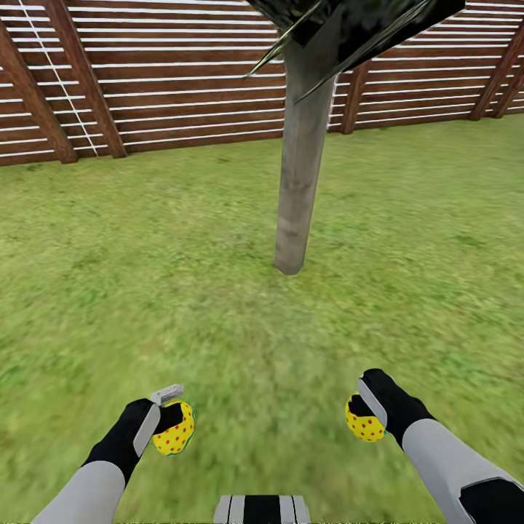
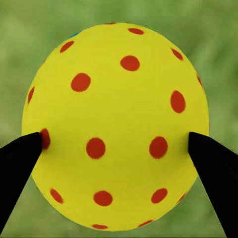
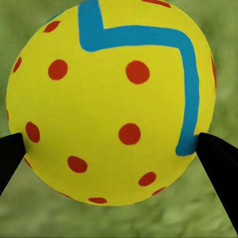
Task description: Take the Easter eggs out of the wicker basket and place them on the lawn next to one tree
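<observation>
Pinching one egg each, both claws hover low over lawn [image 1: 218, 291]. Left claw [image 1: 169, 416] grips red-dotted yellow egg [image 1: 175, 431], fingertips [image 2: 20, 163] touching its opposite sides. Right claw [image 1: 364, 411] grips dotted egg with blue zigzag [image 1: 363, 423]; zigzag stripe bends across its face in right wrist view. Long axes: cannot tell. Tree trunk [image 1: 300, 160] rises ahead, between arms; open grass all round it. Slatted fence [image 1: 167, 80] closes lawn's far edge.

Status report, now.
Left gripper shut on dotted egg. Right gripper shut on second egg. Tree ahead, lawn between.
</observation>
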Motion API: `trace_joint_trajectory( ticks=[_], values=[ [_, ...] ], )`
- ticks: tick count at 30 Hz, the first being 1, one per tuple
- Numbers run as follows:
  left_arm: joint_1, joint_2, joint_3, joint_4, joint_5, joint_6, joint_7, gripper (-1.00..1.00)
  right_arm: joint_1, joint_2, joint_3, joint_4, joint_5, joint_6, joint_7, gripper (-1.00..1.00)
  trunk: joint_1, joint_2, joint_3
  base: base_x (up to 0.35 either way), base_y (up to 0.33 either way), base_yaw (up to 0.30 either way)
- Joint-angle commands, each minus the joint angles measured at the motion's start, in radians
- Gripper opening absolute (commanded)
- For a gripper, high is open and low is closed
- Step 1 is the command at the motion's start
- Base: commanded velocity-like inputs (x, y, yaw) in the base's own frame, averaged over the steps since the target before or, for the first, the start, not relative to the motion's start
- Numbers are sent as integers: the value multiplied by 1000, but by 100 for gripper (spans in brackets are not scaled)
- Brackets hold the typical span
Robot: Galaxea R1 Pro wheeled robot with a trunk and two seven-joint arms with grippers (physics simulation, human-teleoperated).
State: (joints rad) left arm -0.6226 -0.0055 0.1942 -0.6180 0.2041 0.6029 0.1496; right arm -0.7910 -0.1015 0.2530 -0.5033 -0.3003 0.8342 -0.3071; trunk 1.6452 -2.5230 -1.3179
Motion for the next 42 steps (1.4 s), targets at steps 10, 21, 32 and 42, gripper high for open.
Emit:
trace_joint_trajectory(
  ticks=[10,21,32,42],
  values=[
    [0,-1,2,-2,11,5,7,-100,-1,-1,8,-1,-10,3,-7,-100,3,-2,-32,0,0,0],
    [0,-2,3,-44,11,5,9,100,-1,-2,7,-1,-10,3,-8,100,3,-2,-32,0,0,0],
    [0,-5,1,-42,11,4,8,100,-1,-1,8,-1,-10,3,-9,100,3,-2,-32,0,0,0],
    [0,-9,14,-35,14,4,7,100,-1,-1,8,-1,-10,2,-10,100,0,0,-1,0,0,0]
  ],
)
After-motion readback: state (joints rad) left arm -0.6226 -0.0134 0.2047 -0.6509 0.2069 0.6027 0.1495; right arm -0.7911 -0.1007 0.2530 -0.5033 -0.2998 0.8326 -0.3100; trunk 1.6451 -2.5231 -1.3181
